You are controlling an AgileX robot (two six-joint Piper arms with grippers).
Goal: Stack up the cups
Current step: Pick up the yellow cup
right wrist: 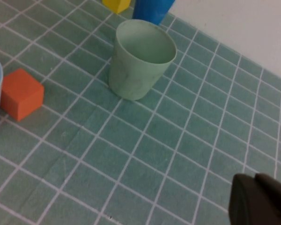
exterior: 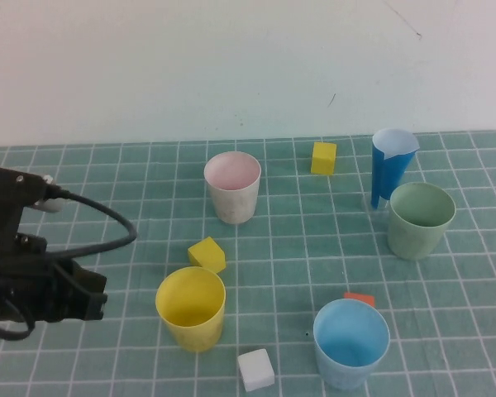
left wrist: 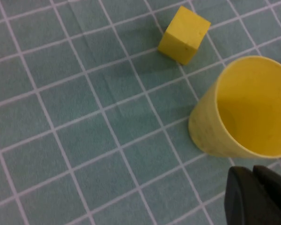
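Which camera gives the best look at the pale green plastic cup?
The right wrist view: the pale green plastic cup appears whole, close and upright, beyond the right gripper. The high view shows it smaller, at far right. The left wrist view misses it; the left gripper is near the yellow cup.

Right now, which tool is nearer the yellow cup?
Left. The left tool sits just beside the yellow cup, on the robot's left. The right tool is out of the high view; its camera shows only the pale green cup side.
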